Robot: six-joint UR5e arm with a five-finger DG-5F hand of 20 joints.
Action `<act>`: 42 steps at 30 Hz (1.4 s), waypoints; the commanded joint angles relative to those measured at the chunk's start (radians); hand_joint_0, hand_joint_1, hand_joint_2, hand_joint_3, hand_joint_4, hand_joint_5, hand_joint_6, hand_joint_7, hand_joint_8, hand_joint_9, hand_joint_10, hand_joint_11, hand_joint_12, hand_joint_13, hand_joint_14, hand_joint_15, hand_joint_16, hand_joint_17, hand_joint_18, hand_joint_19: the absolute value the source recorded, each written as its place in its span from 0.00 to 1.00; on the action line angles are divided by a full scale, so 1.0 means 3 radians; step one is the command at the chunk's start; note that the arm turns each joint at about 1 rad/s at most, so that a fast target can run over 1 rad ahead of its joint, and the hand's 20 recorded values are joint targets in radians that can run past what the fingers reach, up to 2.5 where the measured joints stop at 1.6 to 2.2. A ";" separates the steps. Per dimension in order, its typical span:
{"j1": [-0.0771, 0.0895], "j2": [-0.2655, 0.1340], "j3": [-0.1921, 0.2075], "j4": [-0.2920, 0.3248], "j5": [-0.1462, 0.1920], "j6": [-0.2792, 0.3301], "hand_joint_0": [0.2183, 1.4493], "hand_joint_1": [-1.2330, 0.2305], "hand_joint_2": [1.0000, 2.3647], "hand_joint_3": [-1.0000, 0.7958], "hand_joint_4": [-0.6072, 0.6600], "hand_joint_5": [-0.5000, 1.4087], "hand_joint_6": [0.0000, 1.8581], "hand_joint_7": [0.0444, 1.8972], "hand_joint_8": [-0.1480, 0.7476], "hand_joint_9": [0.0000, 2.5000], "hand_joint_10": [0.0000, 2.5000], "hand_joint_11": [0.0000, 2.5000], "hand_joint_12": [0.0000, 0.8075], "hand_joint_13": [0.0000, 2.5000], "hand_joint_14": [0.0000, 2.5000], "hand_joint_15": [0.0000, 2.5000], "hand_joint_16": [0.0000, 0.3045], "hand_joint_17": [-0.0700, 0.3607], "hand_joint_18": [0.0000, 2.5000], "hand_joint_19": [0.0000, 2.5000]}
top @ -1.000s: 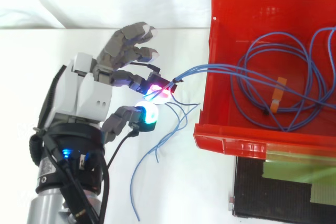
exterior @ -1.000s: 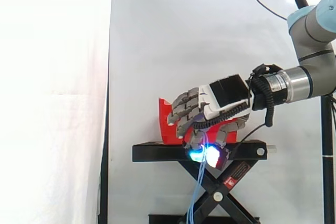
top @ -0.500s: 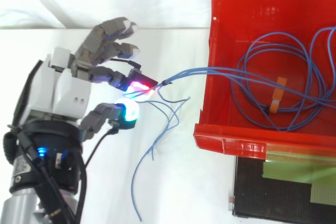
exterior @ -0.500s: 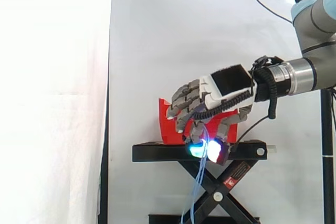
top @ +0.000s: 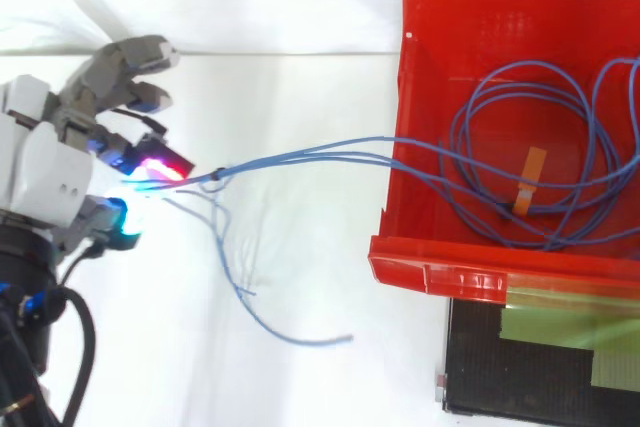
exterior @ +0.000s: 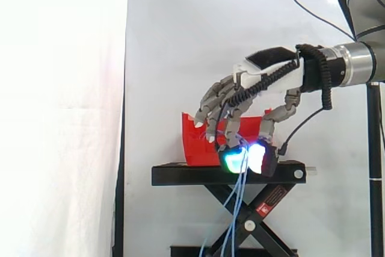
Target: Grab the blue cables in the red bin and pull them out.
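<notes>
Stretched blue cables (top: 330,154) cross the open gap left of the red bin (top: 450,272); its left wall bars the right.

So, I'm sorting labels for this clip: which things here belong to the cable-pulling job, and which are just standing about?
Part of the job:
- robot hand, pinching the cables between thumb and finger
- blue cables, stretched from the hand over the bin's wall
- red bin, holding the cable coils

Just there:
- black stand under the bin
- white curtain
</notes>
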 commanded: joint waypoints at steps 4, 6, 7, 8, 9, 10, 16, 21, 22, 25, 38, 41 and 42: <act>0.0134 0.0085 0.0001 0.0004 -0.0008 0.0764 0.55 0.27 0.00 0.00 0.49 0.72 0.31 0.28 0.41 0.33 0.01 0.25 0.38 0.23 0.01 0.18 0.13 0.36 0.16 0.22; 0.0154 0.0085 0.0001 0.0020 -0.0008 0.0897 0.55 0.27 0.00 0.00 0.49 0.72 0.30 0.28 0.41 0.33 0.01 0.25 0.38 0.23 0.01 0.18 0.13 0.36 0.16 0.22; 0.0165 0.0095 0.0001 0.0035 -0.0008 0.0964 0.55 0.27 0.00 0.00 0.49 0.72 0.30 0.28 0.42 0.33 0.01 0.25 0.38 0.23 0.01 0.18 0.13 0.36 0.16 0.22; 0.0185 0.0100 0.0001 0.0066 -0.0008 0.1102 0.55 0.27 0.00 0.00 0.49 0.72 0.30 0.28 0.42 0.33 0.01 0.25 0.38 0.23 0.01 0.18 0.13 0.36 0.16 0.22; 0.0195 0.0100 0.0001 0.0081 -0.0008 0.1158 0.55 0.27 0.00 0.00 0.50 0.72 0.30 0.28 0.41 0.33 0.01 0.25 0.38 0.23 0.01 0.18 0.13 0.36 0.16 0.22; 0.0195 0.0100 0.0001 0.0096 -0.0008 0.1214 0.55 0.27 0.00 0.00 0.49 0.72 0.30 0.29 0.42 0.33 0.01 0.25 0.38 0.23 0.01 0.18 0.13 0.36 0.16 0.22; 0.0257 0.0095 0.0001 0.0270 0.0095 0.1920 0.55 0.27 0.00 0.00 0.49 0.73 0.30 0.28 0.42 0.33 0.01 0.25 0.38 0.23 0.01 0.18 0.13 0.36 0.16 0.22; 0.0292 0.0100 0.0001 0.0285 0.0222 0.2293 0.55 0.27 0.00 0.00 0.50 0.72 0.30 0.29 0.41 0.33 0.01 0.25 0.38 0.23 0.01 0.18 0.13 0.36 0.16 0.22; 0.0303 0.0095 0.0001 0.0291 0.0253 0.2380 0.55 0.27 0.00 0.00 0.49 0.73 0.30 0.28 0.41 0.33 0.01 0.25 0.38 0.23 0.01 0.18 0.13 0.36 0.16 0.22; 0.0318 0.0095 0.0001 0.0296 0.0314 0.2595 0.55 0.27 0.00 0.00 0.49 0.73 0.30 0.28 0.41 0.33 0.01 0.25 0.38 0.23 0.01 0.18 0.13 0.36 0.16 0.22; 0.0364 0.0095 -0.0004 0.0270 0.0667 0.3776 0.55 0.27 0.00 0.00 0.50 0.72 0.30 0.28 0.41 0.33 0.01 0.25 0.38 0.24 0.01 0.18 0.13 0.36 0.16 0.22; 0.0364 0.0095 -0.0030 0.0250 0.0708 0.3904 0.55 0.27 0.00 0.00 0.49 0.72 0.30 0.29 0.42 0.33 0.01 0.25 0.38 0.24 0.01 0.18 0.13 0.36 0.16 0.22; 0.0364 0.0095 -0.0050 0.0250 0.0723 0.3950 0.55 0.27 0.00 0.00 0.49 0.72 0.30 0.29 0.41 0.33 0.01 0.25 0.38 0.24 0.01 0.18 0.13 0.36 0.16 0.22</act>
